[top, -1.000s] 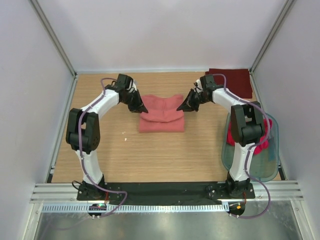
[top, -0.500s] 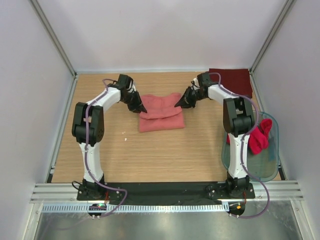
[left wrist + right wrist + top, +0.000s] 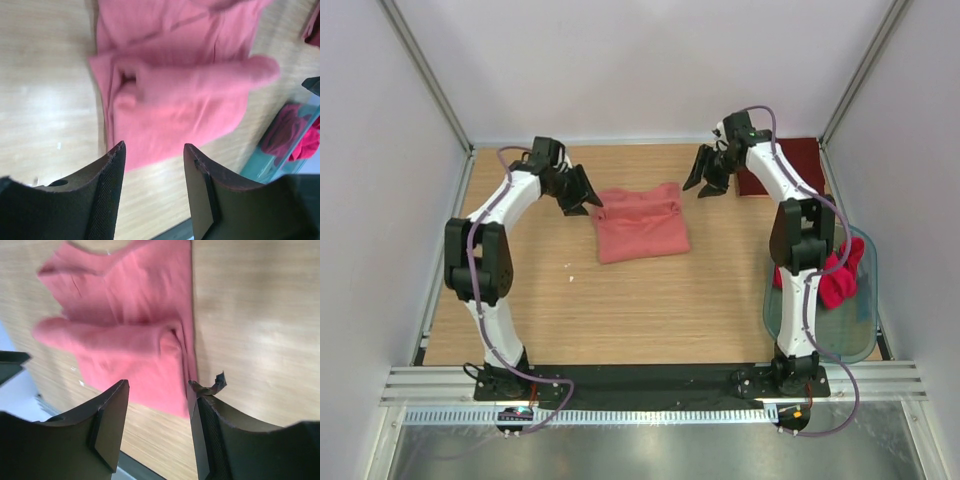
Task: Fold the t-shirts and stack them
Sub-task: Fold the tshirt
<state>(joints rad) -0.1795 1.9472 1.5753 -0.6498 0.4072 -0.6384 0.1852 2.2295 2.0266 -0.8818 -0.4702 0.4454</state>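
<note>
- A salmon-pink t-shirt (image 3: 640, 221) lies folded into a rough rectangle on the wooden tabletop (image 3: 620, 310), nearer the far edge than the near one and about midway between the left and right edges.
- The left fingers (image 3: 582, 190) stand apart with nothing between them, just beside the shirt's far left corner. The left wrist camera shows the two dark fingers (image 3: 111, 172) parted, with the salmon-pink t-shirt (image 3: 185, 95) spread across the wood beyond them.
- The right fingers (image 3: 708, 172) are likewise spread and hold nothing. They sit off the shirt's far right corner, between it and a dark maroon t-shirt (image 3: 798, 165). From the right wrist, the parted fingers (image 3: 112, 415) frame the salmon-pink t-shirt (image 3: 130, 340), a thick rolled fold running across it.
- The dark maroon t-shirt lies flat in the far right corner, partly hidden by the right arm.
- Bright red-pink t-shirts (image 3: 838, 282) sit bunched in a translucent greenish plastic tub (image 3: 820, 335) at the right edge, toward the near corner. How many there are cannot be told.
- A small white speck (image 3: 569, 265) lies on the wood, left of the folded shirt and toward the near edge.
</note>
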